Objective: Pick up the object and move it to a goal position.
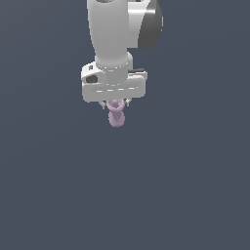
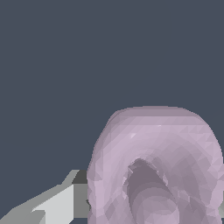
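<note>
Pinching the object (image 1: pixel 116 113) by its upper end, the white tool (image 1: pixel 115 103) hangs in the exterior view against plain dark grey, the lumpy pink-lilac piece dangling upright beneath it. Close up in the wrist view, the object (image 2: pixel 157 162) fills the lower right beside one pale grey finger (image 2: pixel 54 205).

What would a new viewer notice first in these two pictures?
First, the white pincer near the top of the exterior view, with a small pale pink knobbly object hanging from it against the plain dark blue-grey background. In the wrist view the same object fills the lower part, beside one grey finger.
</note>
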Tool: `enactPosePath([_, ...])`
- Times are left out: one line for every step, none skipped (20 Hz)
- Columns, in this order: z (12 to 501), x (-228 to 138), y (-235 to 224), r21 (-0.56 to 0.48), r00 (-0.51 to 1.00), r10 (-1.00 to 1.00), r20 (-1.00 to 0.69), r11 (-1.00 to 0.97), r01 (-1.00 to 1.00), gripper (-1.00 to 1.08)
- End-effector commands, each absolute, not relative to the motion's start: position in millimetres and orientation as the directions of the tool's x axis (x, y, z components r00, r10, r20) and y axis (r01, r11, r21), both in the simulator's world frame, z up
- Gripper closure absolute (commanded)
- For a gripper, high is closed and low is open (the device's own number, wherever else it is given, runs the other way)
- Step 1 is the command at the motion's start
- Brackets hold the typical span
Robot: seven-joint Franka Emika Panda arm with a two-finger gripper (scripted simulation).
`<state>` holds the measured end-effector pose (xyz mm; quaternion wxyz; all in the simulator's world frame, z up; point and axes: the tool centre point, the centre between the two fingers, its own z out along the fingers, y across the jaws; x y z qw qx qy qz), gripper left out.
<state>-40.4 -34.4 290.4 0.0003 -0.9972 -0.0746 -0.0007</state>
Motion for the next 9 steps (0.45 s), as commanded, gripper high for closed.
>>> enactPosePath([303,-44,-37,-0.001,0.989,0.149,0.000,-0.989,0.149,1.08])
enactPosePath([306,-45,-38,-0.001,0.989,0.149,0.000,-0.989,0.149,1.08])
enactPosePath([309,-45,-38,-0.001,0.989,0.149,0.000,-0.989,0.149,1.08])
enactPosePath([311,-45,-39,-0.001,0.989,0.149,0.000,-0.989,0.149,1.08])
enactPosePath([312,-46,-39,0.000,0.989,0.149,0.000,-0.989,0.149,1.08])
enactPosePath([313,-46,-39,0.000,0.989,0.149,0.000,-0.989,0.149,1.08])
enactPosePath([313,-45,-39,0.000,0.989,0.149,0.000,-0.989,0.149,1.08])
enactPosePath([313,-45,-39,0.000,0.989,0.149,0.000,-0.989,0.149,1.08])
enactPosePath([313,-45,-39,0.000,0.989,0.149,0.000,-0.989,0.149,1.08])
